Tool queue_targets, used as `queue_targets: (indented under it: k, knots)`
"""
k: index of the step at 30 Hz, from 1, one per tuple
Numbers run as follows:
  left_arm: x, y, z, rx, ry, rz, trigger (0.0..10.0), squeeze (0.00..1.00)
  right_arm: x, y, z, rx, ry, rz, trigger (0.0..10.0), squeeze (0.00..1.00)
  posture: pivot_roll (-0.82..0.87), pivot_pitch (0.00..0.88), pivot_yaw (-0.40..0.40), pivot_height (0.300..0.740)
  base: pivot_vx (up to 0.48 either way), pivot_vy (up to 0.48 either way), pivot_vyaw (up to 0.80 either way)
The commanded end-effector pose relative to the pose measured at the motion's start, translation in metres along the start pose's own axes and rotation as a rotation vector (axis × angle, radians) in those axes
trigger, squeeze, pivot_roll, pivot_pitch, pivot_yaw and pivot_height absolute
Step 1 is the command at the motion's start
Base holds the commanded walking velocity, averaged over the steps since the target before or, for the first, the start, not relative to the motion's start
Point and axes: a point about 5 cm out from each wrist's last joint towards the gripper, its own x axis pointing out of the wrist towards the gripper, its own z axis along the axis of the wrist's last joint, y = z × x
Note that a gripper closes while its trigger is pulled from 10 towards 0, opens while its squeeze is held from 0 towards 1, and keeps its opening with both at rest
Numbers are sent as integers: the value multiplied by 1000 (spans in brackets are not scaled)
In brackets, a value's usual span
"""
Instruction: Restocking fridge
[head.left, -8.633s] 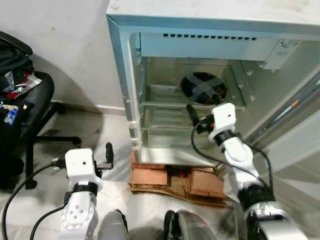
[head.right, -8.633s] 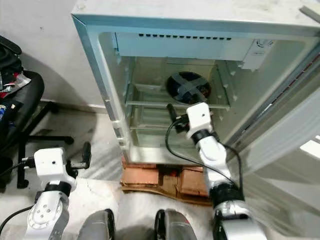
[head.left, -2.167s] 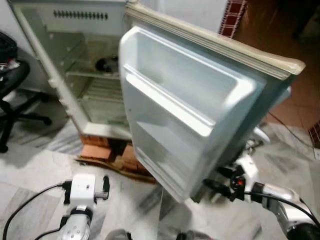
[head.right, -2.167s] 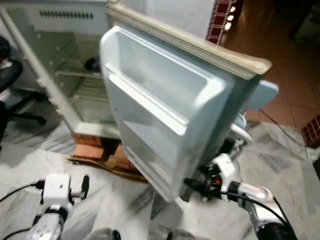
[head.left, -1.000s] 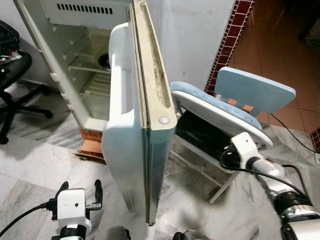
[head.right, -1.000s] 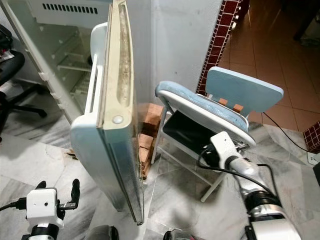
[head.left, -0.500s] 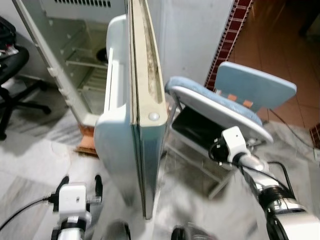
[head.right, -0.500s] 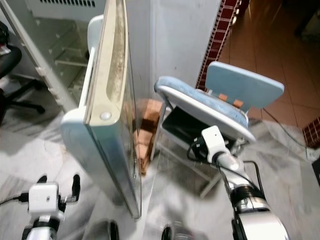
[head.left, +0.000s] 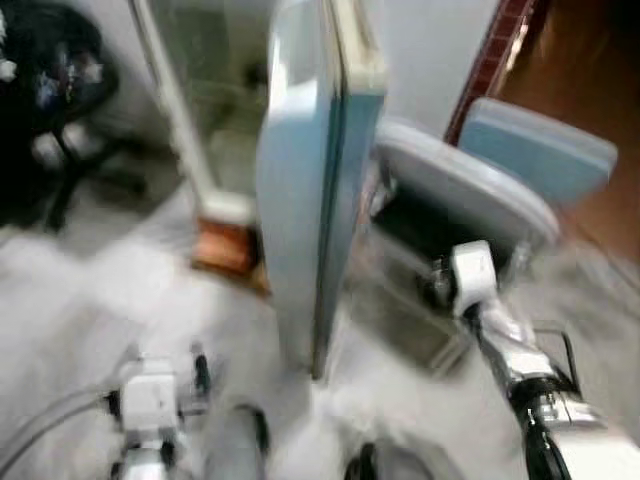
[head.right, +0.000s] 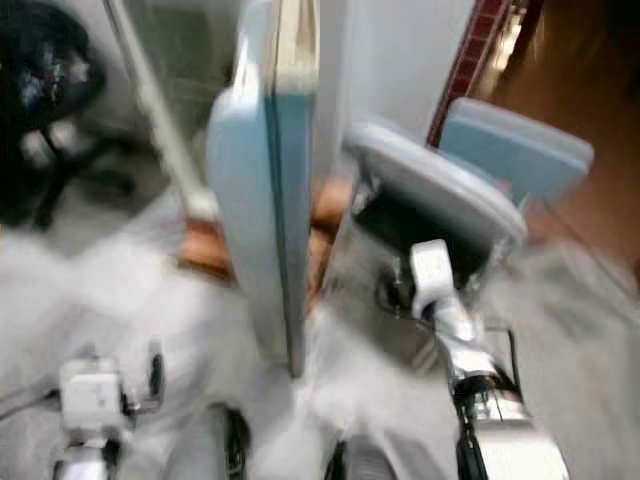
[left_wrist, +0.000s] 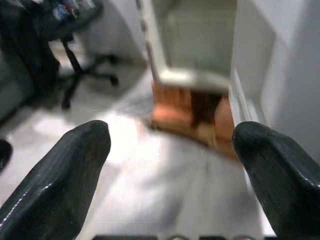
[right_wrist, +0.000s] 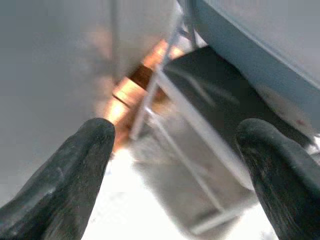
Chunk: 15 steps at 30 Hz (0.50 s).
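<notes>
Both grippers stand with their fingers spread and nothing between them: the right gripper is raised beside a light-blue folding chair, its wrist view looking past the chair's metal legs to the floor, while the left gripper hangs low over the pale marble floor, pointed toward the foot of the fridge. The fridge stands with its door swung wide and seen edge-on in the head views, which are heavily blurred. The cabinet interior appears pale, with a dark round item on a shelf, as far as the blur allows; any other contents cannot be made out with confidence. Orange-brown blocks sit under the fridge's base. A black office chair with clutter on its seat stands to the robot's left. No food item or container to be loaded is visible in either gripper or on the floor nearby. Judged from this, the door-opening part is done, and an item is already on the shelf; the door remains to be closed.
</notes>
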Motion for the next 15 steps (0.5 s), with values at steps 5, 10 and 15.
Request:
queue_targets:
  k: [5, 10, 15]
  knots:
    - [23, 12, 31, 23, -129, 27, 10000, 0, -3, 7, 0, 50, -60, -28, 10000, 0, 110, 89, -28, 740, 0, 0, 0]
    - [32, 18, 42, 5, -162, 66, 10000, 0, -5, 15, 2, 119, -119, -35, 10000, 0, 110, 89, -28, 740, 0, 0, 0]
    - [39, 16, 45, 4, -177, 54, 10000, 0, -6, 24, 10, 166, -181, -55, 10000, 0, 78, 92, -12, 740, 0, 0, 0]
